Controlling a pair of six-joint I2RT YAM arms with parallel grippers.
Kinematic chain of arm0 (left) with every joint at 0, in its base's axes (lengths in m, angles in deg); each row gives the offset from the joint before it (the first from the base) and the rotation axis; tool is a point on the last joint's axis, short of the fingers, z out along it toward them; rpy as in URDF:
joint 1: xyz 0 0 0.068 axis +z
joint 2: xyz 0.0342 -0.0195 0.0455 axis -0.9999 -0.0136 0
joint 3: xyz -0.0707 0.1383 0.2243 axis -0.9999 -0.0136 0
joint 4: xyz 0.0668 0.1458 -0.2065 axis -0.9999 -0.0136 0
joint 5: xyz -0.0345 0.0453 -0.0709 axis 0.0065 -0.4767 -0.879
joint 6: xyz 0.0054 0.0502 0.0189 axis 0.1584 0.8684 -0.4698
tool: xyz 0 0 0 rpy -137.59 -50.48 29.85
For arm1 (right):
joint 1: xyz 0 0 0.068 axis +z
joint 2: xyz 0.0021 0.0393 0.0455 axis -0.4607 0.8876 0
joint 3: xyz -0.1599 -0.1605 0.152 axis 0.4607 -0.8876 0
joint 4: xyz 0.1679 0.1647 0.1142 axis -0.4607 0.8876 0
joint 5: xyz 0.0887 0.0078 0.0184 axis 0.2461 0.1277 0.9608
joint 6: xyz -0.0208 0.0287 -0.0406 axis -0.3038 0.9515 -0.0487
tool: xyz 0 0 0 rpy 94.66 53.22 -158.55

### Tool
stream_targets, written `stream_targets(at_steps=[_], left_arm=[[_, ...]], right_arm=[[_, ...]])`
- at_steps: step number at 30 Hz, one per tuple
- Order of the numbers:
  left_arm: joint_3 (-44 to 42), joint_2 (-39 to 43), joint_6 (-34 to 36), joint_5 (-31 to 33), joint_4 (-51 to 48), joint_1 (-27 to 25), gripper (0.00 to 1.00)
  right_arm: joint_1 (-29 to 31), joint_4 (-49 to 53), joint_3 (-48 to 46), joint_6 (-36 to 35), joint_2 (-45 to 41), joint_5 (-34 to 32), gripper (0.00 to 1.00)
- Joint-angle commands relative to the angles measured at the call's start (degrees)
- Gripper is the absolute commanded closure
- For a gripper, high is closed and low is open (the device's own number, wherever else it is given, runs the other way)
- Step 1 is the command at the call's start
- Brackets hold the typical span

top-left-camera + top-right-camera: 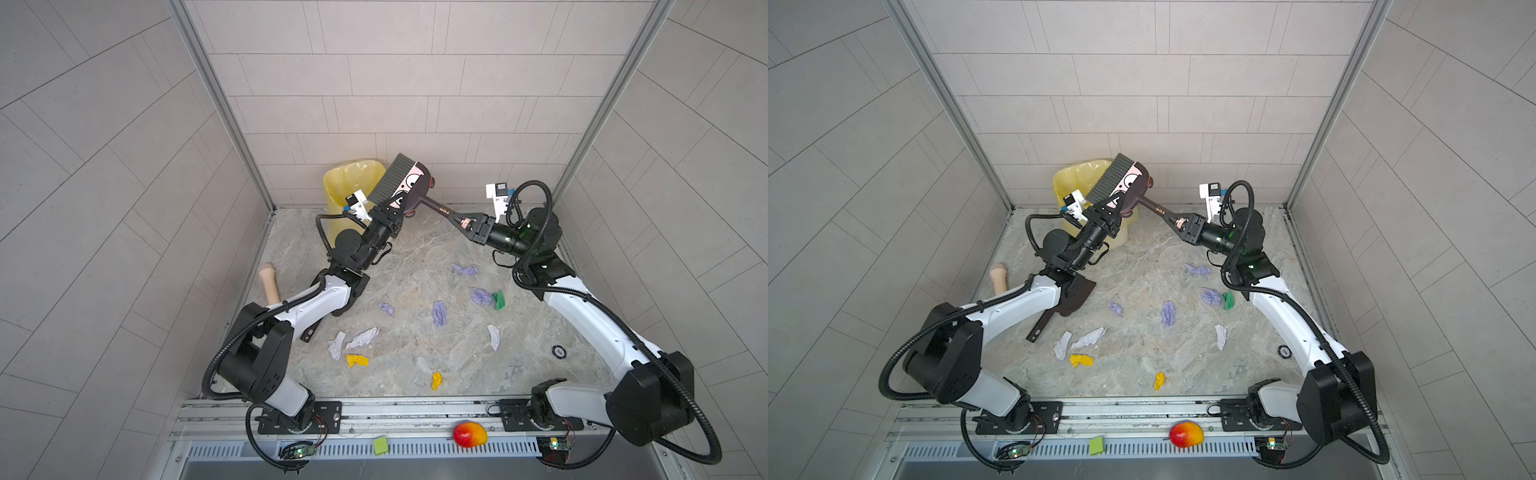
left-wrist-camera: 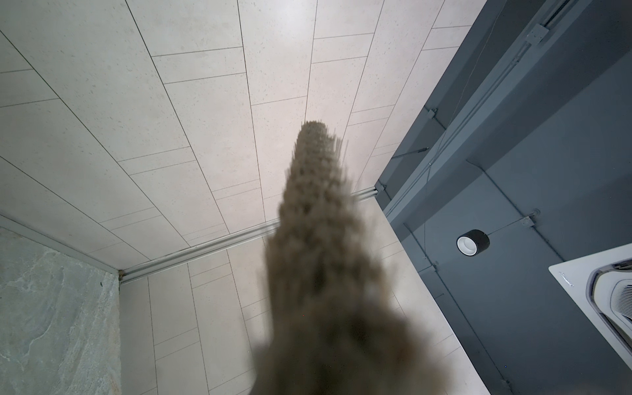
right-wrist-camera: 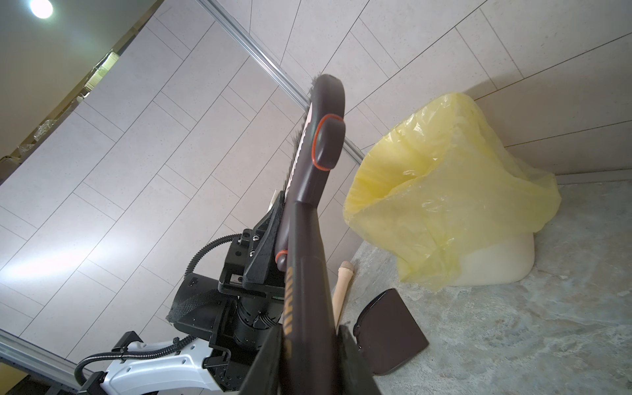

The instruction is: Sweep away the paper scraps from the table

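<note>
Nothing swept yet: 10 crumpled paper scraps (image 1: pixel 439 312) lie scattered mid-frame on the grey marble-patterned table (image 1: pixel 415 249). Upper centre, left gripper (image 1: pixel 387 210) and right gripper (image 1: pixel 461 219) both clamp the dark-brown grey-bristled hand brush (image 1: pixel 399 183).

- Close up, dark brown brush (image 3: pixel 309 260) with gold lettering on its handle, stretching away from the lens toward the tiled wall (image 3: pixel 136 136).
- Right gripper (image 3: pixel 309 345) clamped on the handle, a black finger on either side.
- Left gripper (image 3: pixel 273 236) pinching the brush head near an orange-ringed knob.
- Beyond, on the marbled table (image 3: pixel 530 342): white bin (image 3: pixel 496 263) lined with a yellow bag (image 3: pixel 427 212), flat dark dustpan (image 3: pixel 390 331), pale wooden stick (image 3: pixel 342 287) just beside the dustpan.
</note>
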Motion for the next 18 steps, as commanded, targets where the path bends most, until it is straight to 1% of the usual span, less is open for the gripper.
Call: stream_targets(at_steps=[1,3,4,5,7,8,9,12,15,18], left_arm=[[0.4,-0.3,4.1,-3.2,0.2,-0.8,1.0],[0.2,-0.2,4.3,-3.1,-0.2,-0.9,1.0],[0.1,-0.1,4.4,-3.1,-0.5,-0.8,0.97],[-0.1,0.1,4.6,-3.0,-1.0,-0.7,0.91],[-0.5,0.5,5.1,-2.5,-2.1,-0.6,0.73],[-0.6,0.8,5.4,-2.3,-3.2,-0.6,0.59],[-0.9,1.2,5.9,-2.0,-4.1,-0.5,0.5],[-1.5,2.0,6.5,-1.5,-5.9,-0.3,0.33],[-2.3,2.6,6.6,-1.1,-6.4,-0.1,0.26],[-2.7,3.3,7.0,-0.7,-7.5,0.2,0.21]], right_arm=[[0.2,1.3,1.9,-1.2,-1.5,-1.6,1.0],[0.2,2.1,2.1,-1.9,-1.8,-1.8,1.0],[0.2,2.6,2.1,-2.3,-1.9,-1.9,1.0],[0.3,3.2,2.1,-2.7,-2.1,-2.1,1.0],[0.2,4.4,2.2,-3.8,-2.5,-2.7,1.0],[0.2,5.0,2.1,-4.3,-2.7,-2.9,1.0],[0.2,5.4,2.1,-4.6,-2.8,-3.1,1.0],[0.0,6.0,1.8,-4.9,-3.1,-3.6,1.0],[-0.3,6.3,1.4,-5.0,-3.5,-4.2,1.0],[-0.6,6.5,1.2,-5.0,-3.8,-4.6,1.0]])
